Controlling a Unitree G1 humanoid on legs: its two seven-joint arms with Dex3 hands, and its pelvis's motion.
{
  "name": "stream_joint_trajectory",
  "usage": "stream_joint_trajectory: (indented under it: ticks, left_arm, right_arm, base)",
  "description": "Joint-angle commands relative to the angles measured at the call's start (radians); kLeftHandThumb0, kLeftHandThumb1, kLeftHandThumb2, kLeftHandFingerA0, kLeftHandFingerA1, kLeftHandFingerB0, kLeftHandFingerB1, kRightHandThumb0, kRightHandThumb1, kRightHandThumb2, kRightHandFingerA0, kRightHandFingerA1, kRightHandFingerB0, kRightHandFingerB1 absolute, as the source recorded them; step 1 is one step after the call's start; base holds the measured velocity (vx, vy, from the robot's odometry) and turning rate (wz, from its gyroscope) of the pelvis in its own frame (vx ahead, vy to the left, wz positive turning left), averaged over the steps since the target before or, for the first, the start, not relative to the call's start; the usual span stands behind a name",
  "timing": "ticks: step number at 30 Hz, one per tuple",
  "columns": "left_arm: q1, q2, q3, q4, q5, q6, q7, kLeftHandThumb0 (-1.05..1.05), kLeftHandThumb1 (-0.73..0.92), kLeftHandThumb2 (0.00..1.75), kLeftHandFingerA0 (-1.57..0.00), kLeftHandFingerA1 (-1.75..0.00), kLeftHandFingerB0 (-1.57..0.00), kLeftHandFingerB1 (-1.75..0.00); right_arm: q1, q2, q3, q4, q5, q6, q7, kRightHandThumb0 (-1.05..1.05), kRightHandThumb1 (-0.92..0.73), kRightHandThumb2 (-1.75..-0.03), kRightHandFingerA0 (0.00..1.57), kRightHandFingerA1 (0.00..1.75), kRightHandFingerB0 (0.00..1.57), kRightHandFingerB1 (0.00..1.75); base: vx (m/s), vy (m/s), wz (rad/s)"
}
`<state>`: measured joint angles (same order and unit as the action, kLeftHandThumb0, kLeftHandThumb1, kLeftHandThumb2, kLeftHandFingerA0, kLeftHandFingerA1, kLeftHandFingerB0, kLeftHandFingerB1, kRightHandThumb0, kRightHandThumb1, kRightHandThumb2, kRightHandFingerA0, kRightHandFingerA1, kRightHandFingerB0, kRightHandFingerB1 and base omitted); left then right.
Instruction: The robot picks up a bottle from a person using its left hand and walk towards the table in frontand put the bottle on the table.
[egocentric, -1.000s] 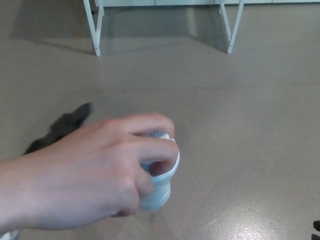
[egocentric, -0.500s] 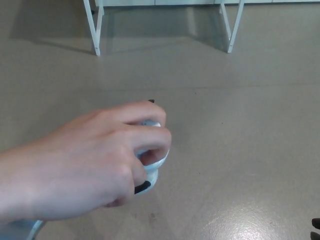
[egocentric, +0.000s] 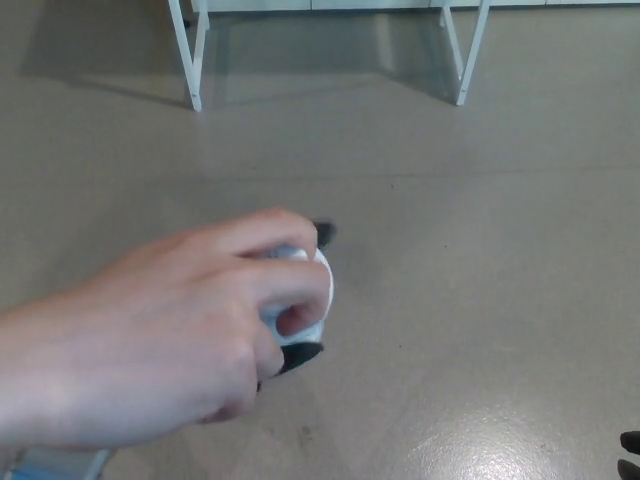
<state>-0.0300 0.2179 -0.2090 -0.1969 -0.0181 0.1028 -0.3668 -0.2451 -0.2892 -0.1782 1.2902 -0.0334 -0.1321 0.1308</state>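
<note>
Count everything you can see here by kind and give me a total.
Bottle: 1
Person's hand: 1
Robot hands: 2, left hand and right hand
Table: 1
Total: 5

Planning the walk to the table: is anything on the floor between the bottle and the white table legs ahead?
Nothing visible: the floor between the bottle and the table legs is bare. The person's hand grips the bottle from above, hiding most of the robot's left hand.

Single head view, angled down at floor (egocentric: 480, 300), table legs (egocentric: 190, 60) ahead
</note>
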Motion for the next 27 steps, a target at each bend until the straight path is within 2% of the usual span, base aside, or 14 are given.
stream_joint_trajectory:
  ticks: [1, 2, 4, 5, 9, 26, 27]
  left_arm:
    - [-0.016, -0.055, -0.009, 0.013, 0.173, 0.022, 0.198, -0.13, 0.87, 0.68, -0.98, -1.33, -0.85, -0.66]
    - [-0.012, -0.064, -0.011, 0.018, 0.182, 0.009, 0.208, -0.12, 0.83, 0.73, -0.90, -1.42, -0.74, -0.96]
    - [-0.006, -0.077, -0.014, 0.027, 0.195, -0.011, 0.224, -0.12, 0.83, 0.73, -0.90, -1.42, -0.74, -0.96]
    - [-0.005, -0.081, -0.014, 0.031, 0.197, -0.015, 0.226, -0.11, 0.82, 0.76, -0.93, -1.38, -0.74, -1.03]
    - [0.006, -0.090, -0.010, 0.041, 0.192, -0.033, 0.225, -0.12, 0.81, 0.76, -0.92, -1.39, -0.73, -1.05]
    - [0.032, -0.079, -0.004, -0.017, 0.181, -0.019, 0.194, -0.12, 0.82, 0.72, -0.91, -1.24, -0.74, -0.96]
    - [0.035, -0.078, -0.004, -0.021, 0.180, -0.018, 0.192, -0.11, 0.81, 0.71, -0.91, -1.23, -0.75, -0.95]
  right_arm:
    - [-0.017, -0.015, 0.001, 0.005, 0.000, -0.004, -0.011, -0.35, -0.58, -0.56, 0.73, 0.48, 0.59, 0.42]
    - [-0.018, -0.016, 0.003, 0.006, -0.001, -0.003, -0.011, -0.34, -0.58, -0.57, 0.70, 0.47, 0.57, 0.42]
    - [-0.021, -0.018, 0.005, 0.007, -0.004, -0.001, -0.011, -0.34, -0.58, -0.57, 0.70, 0.47, 0.57, 0.42]
    - [-0.021, -0.018, 0.006, 0.007, -0.004, -0.001, -0.011, -0.33, -0.59, -0.57, 0.68, 0.46, 0.57, 0.42]
    - [-0.021, -0.020, 0.013, 0.007, -0.007, -0.006, -0.011, -0.33, -0.57, -0.57, 0.68, 0.46, 0.57, 0.42]
    - [-0.018, -0.023, 0.031, 0.009, -0.014, -0.019, -0.008, -0.38, -0.57, -0.56, 0.68, 0.46, 0.59, 0.42]
    - [-0.016, -0.021, 0.032, 0.009, -0.014, -0.019, -0.007, -0.38, -0.44, -0.85, 0.60, 0.63, 0.48, 0.56]
  base:
    - [0.00, 0.000, 0.00]
    - [0.00, 0.000, 0.00]
    - [0.00, 0.000, 0.00]
    - [0.00, 0.000, 0.00]
    - [0.00, 0.000, 0.00]
    - [0.00, 0.000, 0.00]
    - [0.00, 0.000, 0.00]
